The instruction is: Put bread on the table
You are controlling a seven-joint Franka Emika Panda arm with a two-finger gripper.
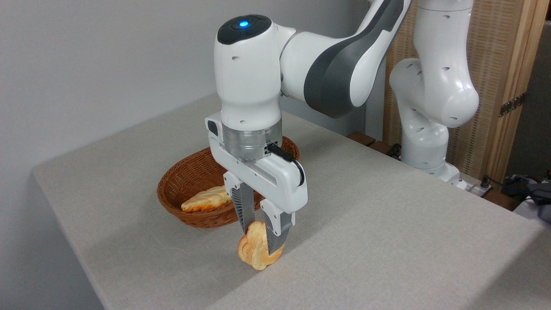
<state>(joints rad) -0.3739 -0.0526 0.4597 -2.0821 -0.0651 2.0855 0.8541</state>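
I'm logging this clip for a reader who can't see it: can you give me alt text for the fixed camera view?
A white robot arm's tool grips a small knotted golden-brown roll at or just above the grey-beige cloth table, in front of a brown wicker basket. A longer flat bread lies in the basket.

I get bright, even light; soft shadows fall beneath the white robot arm point(258, 86) onto the grey-beige cloth tabletop point(387, 224). Mild glare on the casing, focus sharp throughout.
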